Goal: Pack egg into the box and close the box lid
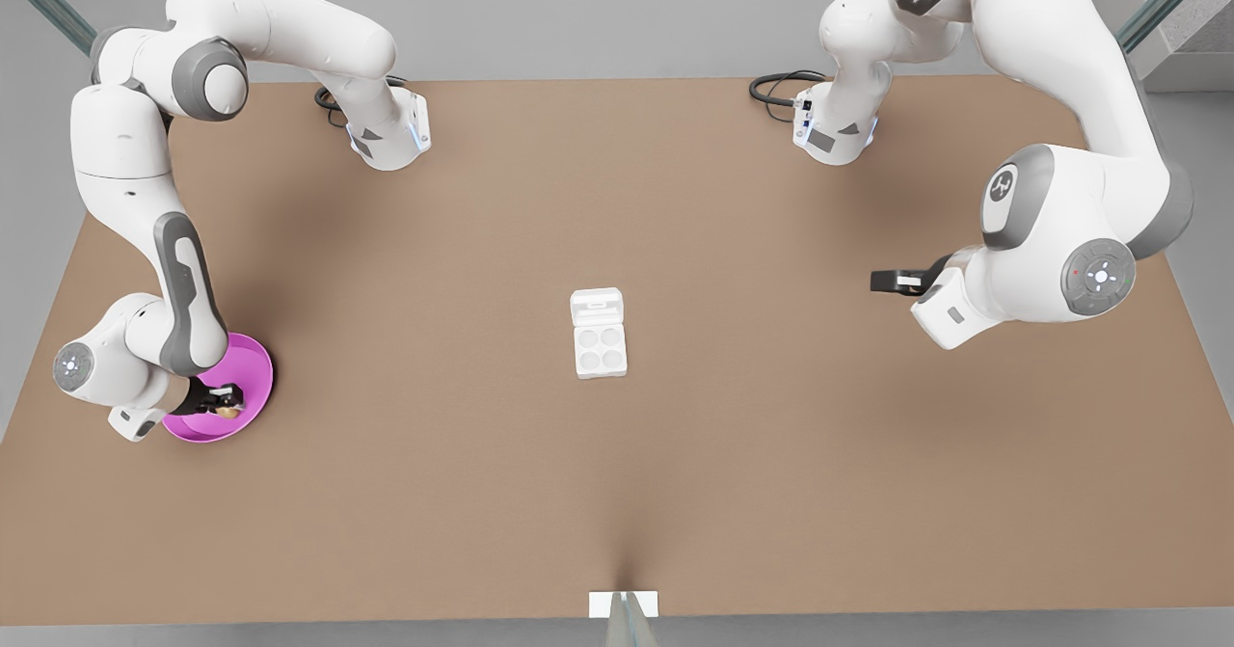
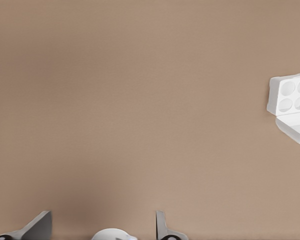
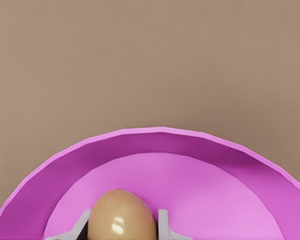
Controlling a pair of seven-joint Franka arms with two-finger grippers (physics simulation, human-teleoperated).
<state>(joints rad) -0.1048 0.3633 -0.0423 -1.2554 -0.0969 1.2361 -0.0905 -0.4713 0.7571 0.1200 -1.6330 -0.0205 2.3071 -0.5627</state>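
A tan egg (image 3: 121,217) lies in a round pink plate (image 3: 155,142) at the front view's left. My right gripper (image 1: 228,404) is down in that plate, a finger pressed to each side of the egg (image 1: 228,413), shut on it. The white box (image 1: 599,348) sits at the table's middle with four empty cups. Its box lid (image 1: 596,306) lies folded open on the far side. My left gripper (image 1: 892,281) hangs open at the front view's right, well away from the box (image 2: 290,95), whose lid (image 2: 296,125) is beside it.
Bare brown table surrounds the box on all sides. The pink plate (image 1: 253,358) lies near the table's edge at the front view's left. Both arm bases and their black cables (image 1: 776,88) stand along the far edge. A small white marker (image 1: 623,604) sits at the near edge.
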